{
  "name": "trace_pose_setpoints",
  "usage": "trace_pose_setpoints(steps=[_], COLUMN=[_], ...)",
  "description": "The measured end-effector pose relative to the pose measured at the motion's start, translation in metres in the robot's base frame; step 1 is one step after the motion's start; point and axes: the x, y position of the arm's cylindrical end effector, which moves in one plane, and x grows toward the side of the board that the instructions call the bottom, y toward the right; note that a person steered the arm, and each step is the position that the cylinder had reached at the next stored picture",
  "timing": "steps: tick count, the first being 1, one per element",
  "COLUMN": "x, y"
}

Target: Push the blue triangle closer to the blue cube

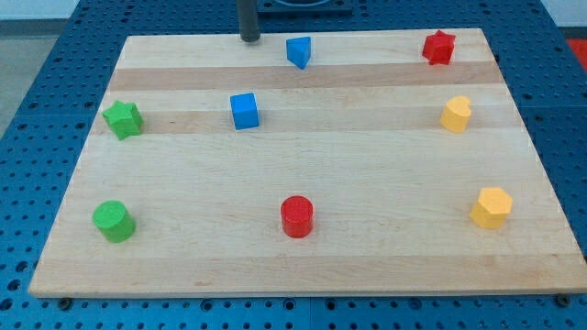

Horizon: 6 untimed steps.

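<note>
The push looks not yet begun: the small blue triangular block (298, 51) sits near the top edge of the pale wooden table (367, 257), well apart from the blue cube-shaped block (244, 111), which lies below it and toward the view's left. My tip (249, 39) rests at the top edge, left of the triangle, not touching it. There is no claw, only the rod. Bare wood lies between the two blue blocks; little room remains above the triangle.
</note>
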Motion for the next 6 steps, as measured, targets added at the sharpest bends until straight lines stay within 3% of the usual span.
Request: trace_pose_setpoints(steps=[2,4,6], x=[0.001,0.025,0.170], y=[0.090,0.098,0.081])
